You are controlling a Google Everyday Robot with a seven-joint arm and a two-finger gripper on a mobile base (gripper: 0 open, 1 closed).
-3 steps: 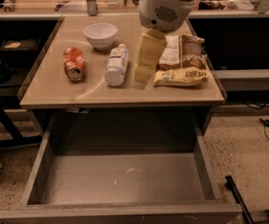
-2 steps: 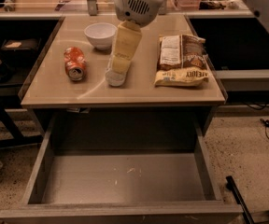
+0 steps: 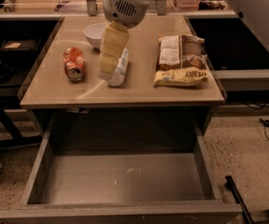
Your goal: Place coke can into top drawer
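Observation:
The coke can (image 3: 74,64) lies on its side on the left part of the tabletop (image 3: 139,90), its silver end towards me. My gripper (image 3: 105,73) hangs from the white arm above the middle of the table, to the right of the can and apart from it. It partly covers the white plastic bottle (image 3: 120,69) lying there. The top drawer (image 3: 125,178) stands pulled out below the table, with nothing in it.
A white bowl (image 3: 95,33) sits at the back of the table behind the gripper. A snack bag lies on the right side. Dark shelves flank the table; cables and a black bar lie on the floor at the right.
The arm and gripper have moved left across the table, from near the snack bag to over the white bottle, closer to the can. The can and drawer have not moved.

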